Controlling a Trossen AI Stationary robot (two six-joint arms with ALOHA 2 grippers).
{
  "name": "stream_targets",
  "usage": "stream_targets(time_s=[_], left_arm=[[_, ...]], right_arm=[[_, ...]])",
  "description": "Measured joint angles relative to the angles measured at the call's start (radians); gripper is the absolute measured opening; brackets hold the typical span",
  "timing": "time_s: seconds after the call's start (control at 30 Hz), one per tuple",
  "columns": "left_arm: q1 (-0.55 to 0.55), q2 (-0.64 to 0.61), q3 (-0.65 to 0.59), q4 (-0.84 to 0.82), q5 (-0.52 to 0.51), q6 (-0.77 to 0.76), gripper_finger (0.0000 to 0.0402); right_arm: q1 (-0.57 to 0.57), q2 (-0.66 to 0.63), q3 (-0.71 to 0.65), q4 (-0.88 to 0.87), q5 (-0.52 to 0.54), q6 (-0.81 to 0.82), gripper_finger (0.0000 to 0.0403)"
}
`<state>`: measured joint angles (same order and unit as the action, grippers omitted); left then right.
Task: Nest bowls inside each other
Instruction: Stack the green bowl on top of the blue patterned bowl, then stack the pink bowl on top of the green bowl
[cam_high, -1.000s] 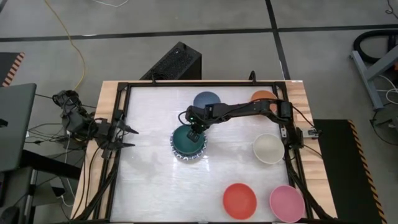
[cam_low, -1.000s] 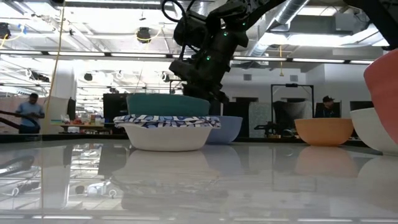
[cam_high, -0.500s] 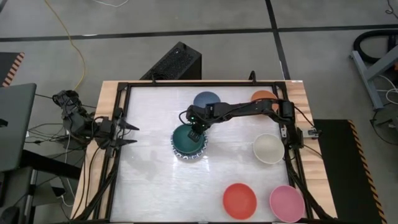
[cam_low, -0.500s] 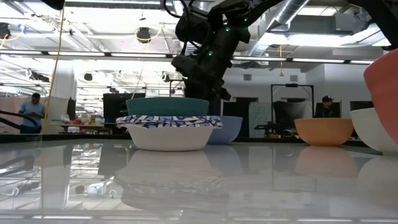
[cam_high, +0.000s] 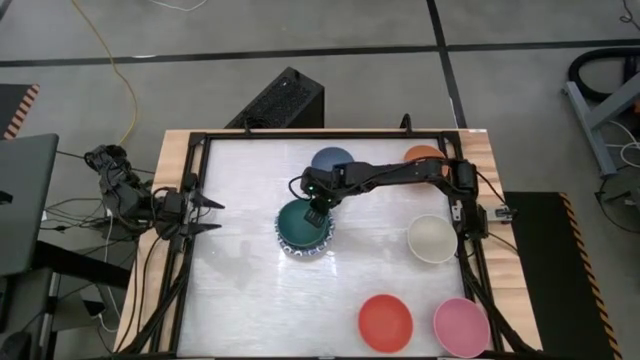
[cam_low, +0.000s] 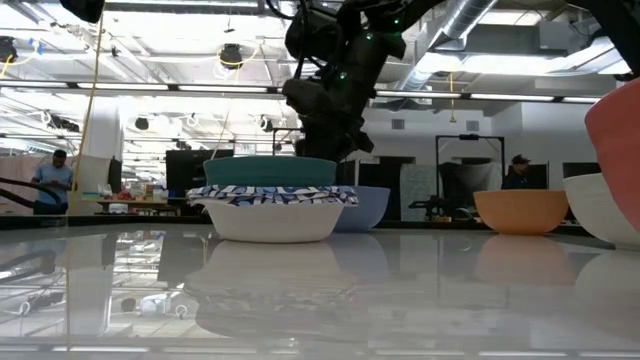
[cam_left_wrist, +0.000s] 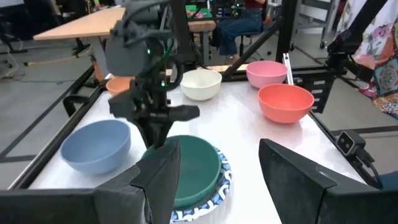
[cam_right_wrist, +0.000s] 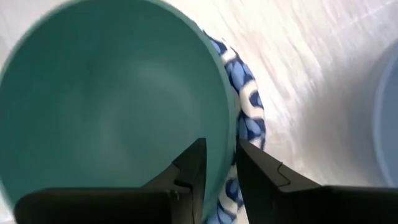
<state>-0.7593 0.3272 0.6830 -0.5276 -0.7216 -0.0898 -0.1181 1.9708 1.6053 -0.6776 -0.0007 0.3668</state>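
The counter (cam_high: 240, 290) carries the bowls. Near its middle the green bowl (cam_high: 303, 224) sits nested in a blue-patterned bowl (cam_high: 321, 247). The right pincer (cam_high: 314, 209) hangs over the green bowl's far rim, its fingers (cam_right_wrist: 189, 167) narrowly apart, straddling the rim edge; whether they press it I cannot tell. Just beyond lies the blue bowl (cam_high: 333, 160), with the orange bowl (cam_high: 424, 155), cream bowl (cam_high: 432, 238), red bowl (cam_high: 385, 322) and pink bowl (cam_high: 461, 325) well apart. The left pincer (cam_high: 210, 217) waits half open at the counter's left edge. No readable writing shows.
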Motion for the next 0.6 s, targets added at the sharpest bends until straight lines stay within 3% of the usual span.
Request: stream_targets(time_s=[0.17, 0.43, 0.6], left_arm=[[0.000, 0.000, 0.000, -0.012, 0.000, -0.013, 0.0208], [0.000, 0.000, 0.000, -0.016, -0.001, -0.005, 0.0208], [0.000, 0.000, 0.000, -0.042, -0.001, -0.043, 0.0208]], right_arm=[[-0.002, -0.017, 0.042, -0.058, 0.028, -0.032, 0.0109], [-0.002, -0.081, 0.135, -0.381, 0.283, -0.114, 0.0109], [-0.024, -0.175, 0.127, -0.635, 0.408, -0.005, 0.0109]])
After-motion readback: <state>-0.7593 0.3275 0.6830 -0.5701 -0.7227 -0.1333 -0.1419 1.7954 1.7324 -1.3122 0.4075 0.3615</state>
